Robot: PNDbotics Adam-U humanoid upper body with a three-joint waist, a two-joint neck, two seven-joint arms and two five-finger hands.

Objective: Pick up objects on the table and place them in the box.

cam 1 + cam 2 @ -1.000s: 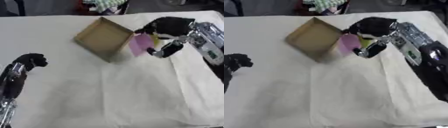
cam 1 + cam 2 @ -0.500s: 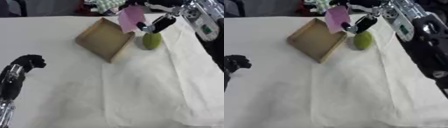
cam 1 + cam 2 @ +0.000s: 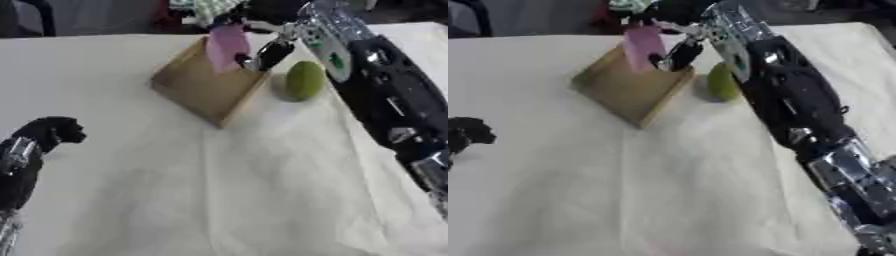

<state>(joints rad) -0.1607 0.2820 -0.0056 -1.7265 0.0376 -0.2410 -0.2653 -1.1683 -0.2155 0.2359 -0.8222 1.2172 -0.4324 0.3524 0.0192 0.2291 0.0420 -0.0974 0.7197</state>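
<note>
A shallow cardboard box (image 3: 206, 85) lies on the white cloth at the far middle. My right hand (image 3: 262, 15) hangs over its far side, shut on a flat pink object (image 3: 227, 45) that dangles above the box's inside. A green round fruit (image 3: 304, 80) rests on the cloth just right of the box, beside my right forearm. My left hand (image 3: 51, 131) sits at the left edge, fingers curled, holding nothing.
The white cloth (image 3: 219, 190) covers the table. My right arm (image 3: 385, 100) stretches along the right side from the lower right corner. Patterned fabric and dark items (image 3: 206, 6) lie beyond the table's far edge.
My right hand carried the pink object from beside the box to over the box, uncovering the green fruit. The camera barely shifted. The left hand stayed put.
</note>
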